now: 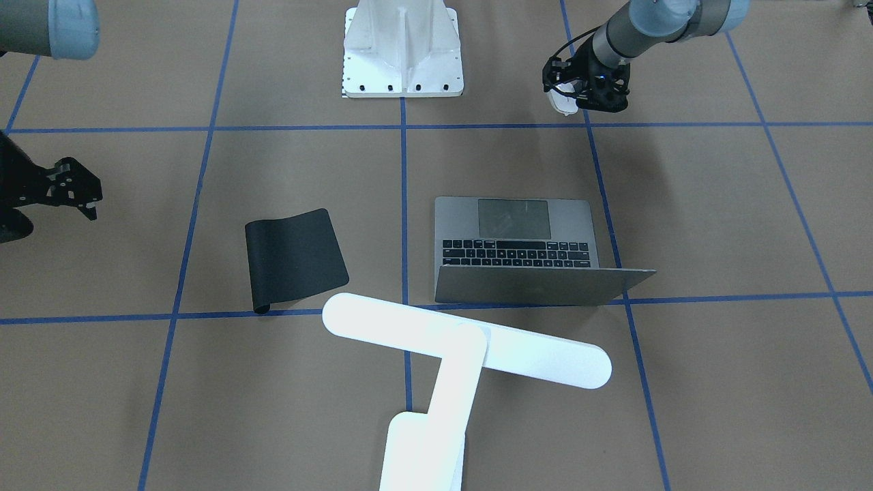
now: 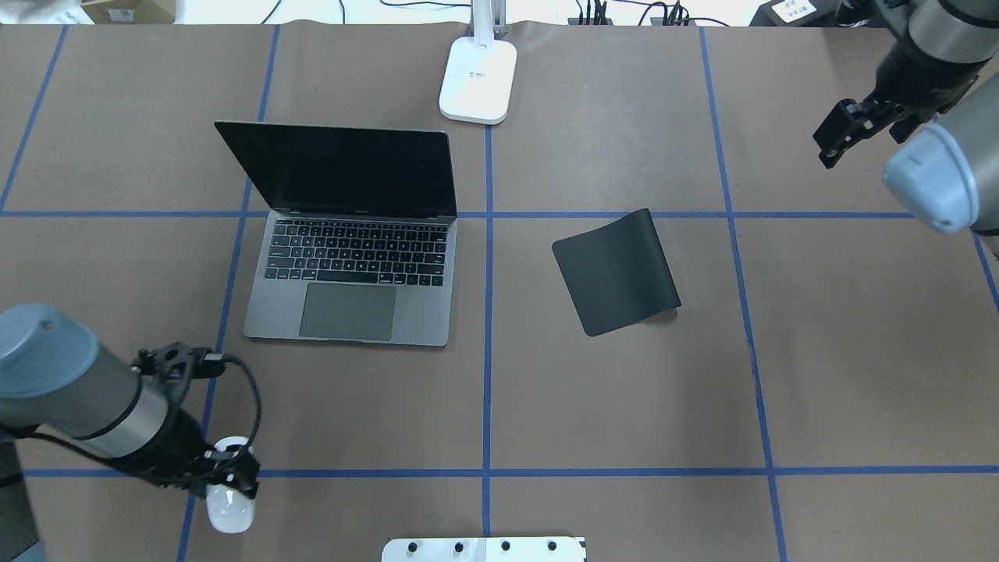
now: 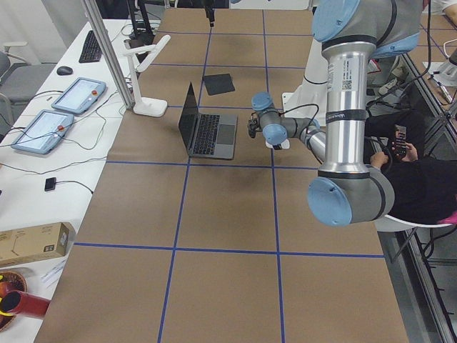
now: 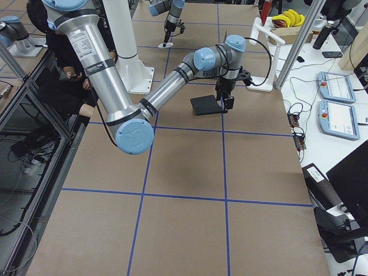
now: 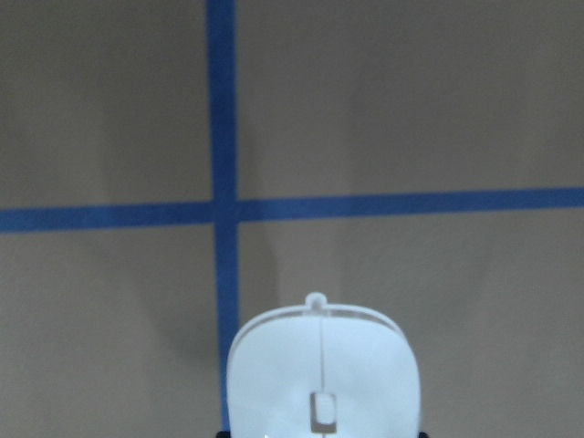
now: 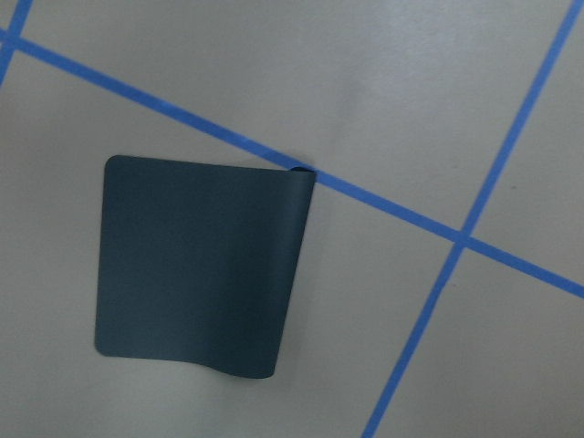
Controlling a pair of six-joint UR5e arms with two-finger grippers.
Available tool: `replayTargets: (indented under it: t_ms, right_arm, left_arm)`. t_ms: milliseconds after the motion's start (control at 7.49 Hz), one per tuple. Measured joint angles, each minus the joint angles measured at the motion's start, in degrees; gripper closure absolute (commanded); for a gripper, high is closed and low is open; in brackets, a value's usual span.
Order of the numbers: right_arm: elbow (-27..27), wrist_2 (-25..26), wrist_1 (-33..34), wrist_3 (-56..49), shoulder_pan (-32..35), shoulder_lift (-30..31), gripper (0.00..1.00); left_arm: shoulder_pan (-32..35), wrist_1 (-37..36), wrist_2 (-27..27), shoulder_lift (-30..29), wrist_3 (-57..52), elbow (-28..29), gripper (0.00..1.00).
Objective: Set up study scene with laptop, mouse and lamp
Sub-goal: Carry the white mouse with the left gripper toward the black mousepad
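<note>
— Left end effector (image 2: 232, 476)?
— Clamped on the mouse (image 2: 230, 511), seven o'clock from the laptop (image 2: 351, 312), seen overhead.
— Right end effector (image 2: 839, 140)?
— Two o'clock from the mouse pad (image 2: 616, 273); wide open.

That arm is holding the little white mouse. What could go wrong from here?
The left gripper seems to pinch the mouse by its sides, so it might slip. Carrying it toward the mouse pad passes the open laptop, which it could clip. The pad's curled edge could leave the mouse tilted.
</note>
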State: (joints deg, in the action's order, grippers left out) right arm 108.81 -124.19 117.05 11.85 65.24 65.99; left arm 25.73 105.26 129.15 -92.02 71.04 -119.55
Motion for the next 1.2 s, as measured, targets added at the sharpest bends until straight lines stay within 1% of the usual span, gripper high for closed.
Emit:
replayTargets:
  t_ms: [267, 401, 534, 668, 935, 1202]
  right_arm:
    - [-0.11, -0.31, -0.06, -1.01, 1.36, 2.12, 0.00]
    - [-0.27, -0.34, -0.19, -1.59, 1.93, 3.11, 0.00]
    - [-0.41, -0.41, -1.43, -1.95, 2.59, 4.65, 0.00]
    - [-0.70, -0.89, -4.27, -2.10, 3.56, 7.07, 0.00]
    - [-3.18, -4.67, -10.28, -4.85, 7.97, 11.56, 0.00]
    - [-6.29, -6.96, -11.71, -10.74, 12.66, 13.06, 0.00]
  left_arm:
    - [2.16, -17.34, -1.48, -13.43, -5.01, 0.31, 0.34]
    - [2.68, -22.22, -2.63, -17.77, -7.14, 0.85, 0.34]
    - [3.21, -24.20, -3.40, -20.94, -8.76, 2.23, 0.34]
    - [3.69, -24.95, -3.81, -24.27, -9.72, 4.53, 0.34]
    - [4.38, -25.38, -4.10, -32.20, -10.31, 11.10, 0.34]
    - [4.60, -25.44, -4.30, -41.17, -10.18, 19.25, 0.34]
